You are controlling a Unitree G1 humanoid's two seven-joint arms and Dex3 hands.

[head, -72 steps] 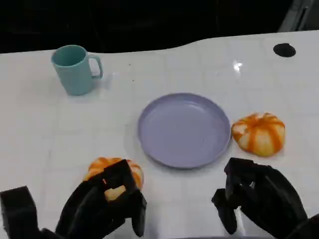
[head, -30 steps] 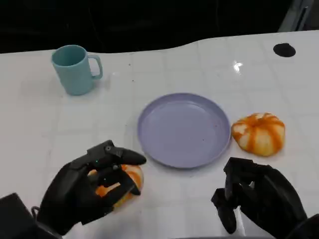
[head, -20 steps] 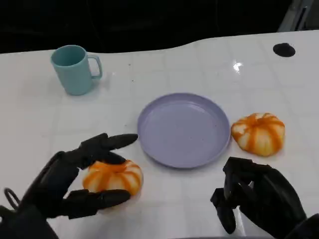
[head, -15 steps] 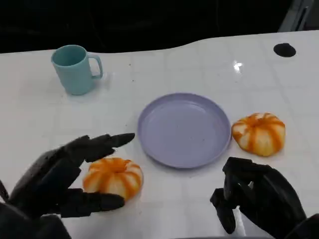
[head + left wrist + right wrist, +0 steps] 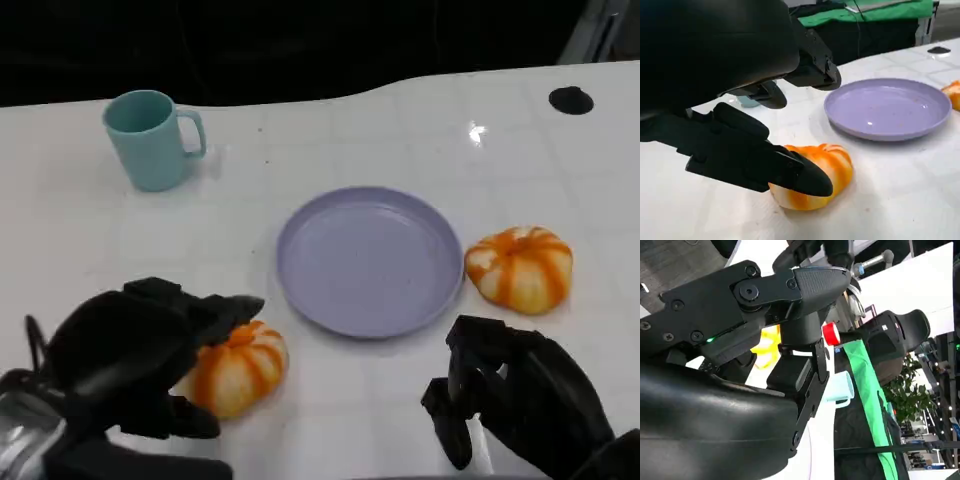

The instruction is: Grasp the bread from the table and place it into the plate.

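Black left hand with fingers spread around round orange-striped bread at seven o'clock of flat purple plate; black right hand curled, holding nothing.

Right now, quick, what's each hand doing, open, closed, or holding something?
Left hand: open, fingers spread around the bread near the plate, not gripping it yet.
Right hand: closed, fingers curled in, holding nothing.

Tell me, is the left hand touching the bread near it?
Touching. In the left wrist view a lower finger lies against the bread with no gap; the left hand is still open around it.
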